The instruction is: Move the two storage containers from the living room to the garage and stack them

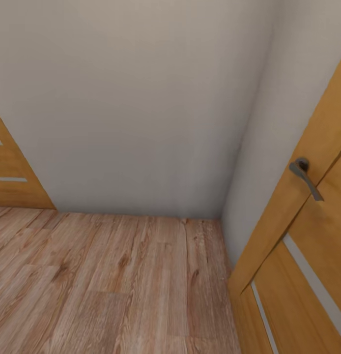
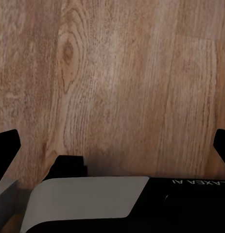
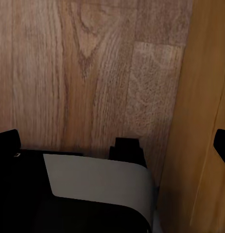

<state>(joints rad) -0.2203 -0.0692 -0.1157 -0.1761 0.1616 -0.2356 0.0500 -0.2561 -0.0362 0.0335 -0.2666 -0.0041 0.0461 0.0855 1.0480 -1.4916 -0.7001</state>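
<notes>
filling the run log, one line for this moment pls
facing: pale wall corner | floor: light wood planks | right: wooden door, grey lever handle | left gripper: open, empty | right gripper: open, empty

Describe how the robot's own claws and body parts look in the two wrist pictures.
The left claw has black fingertips at both edges of its picture. Below sits a black body with a pale grey rounded panel and small white lettering. The right claw looks the same: black tips, black body, grey panel.

You face a corner where two plain pale walls (image 1: 141, 98) meet above a light wood plank floor (image 1: 116, 285). On your right stands a wood door (image 1: 308, 246) with pale inset strips and a grey lever handle (image 1: 304, 176); another wood door (image 1: 13, 172) shows at the left edge.
</notes>
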